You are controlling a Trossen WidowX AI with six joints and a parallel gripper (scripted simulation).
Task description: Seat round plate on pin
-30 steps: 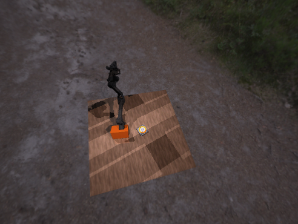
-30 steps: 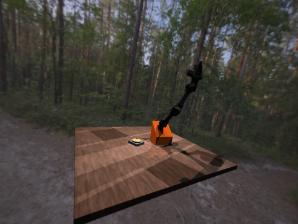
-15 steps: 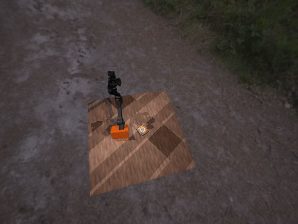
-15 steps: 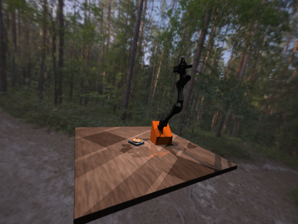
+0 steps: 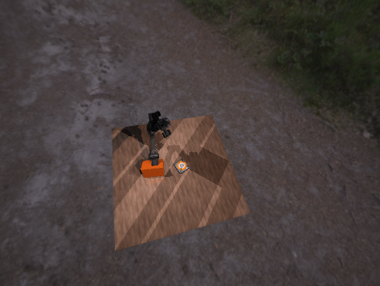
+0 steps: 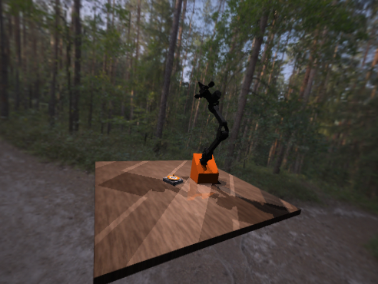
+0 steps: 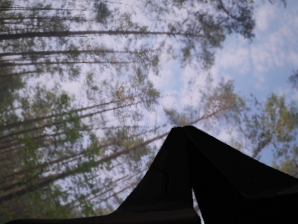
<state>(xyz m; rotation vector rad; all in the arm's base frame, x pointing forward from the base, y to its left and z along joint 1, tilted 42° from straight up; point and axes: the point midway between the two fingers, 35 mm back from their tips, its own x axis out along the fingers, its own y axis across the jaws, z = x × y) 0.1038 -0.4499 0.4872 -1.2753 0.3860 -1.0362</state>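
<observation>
The round orange-and-white plate [image 5: 181, 165] [image 6: 174, 178] sits on the square dark base [image 5: 181, 171] [image 6: 174, 183], beside the arm's orange mount. In the exterior view the plate looks slightly raised above the base, but its exact tilt is too small to tell. The tab, its hole and the pin cannot be made out. My gripper [image 7: 182, 136] is shut and empty, its fingertips together, pointing at trees and sky. It is high above the table and well away from the plate. The wrist view does not show the plate.
The arm rises from an orange block [image 5: 153, 170] [image 6: 197, 171] on the wooden table [image 5: 154, 216] [image 6: 146, 230]. Shadows of the arm and other dark patches cross the table top. The ground lies beyond the table edges.
</observation>
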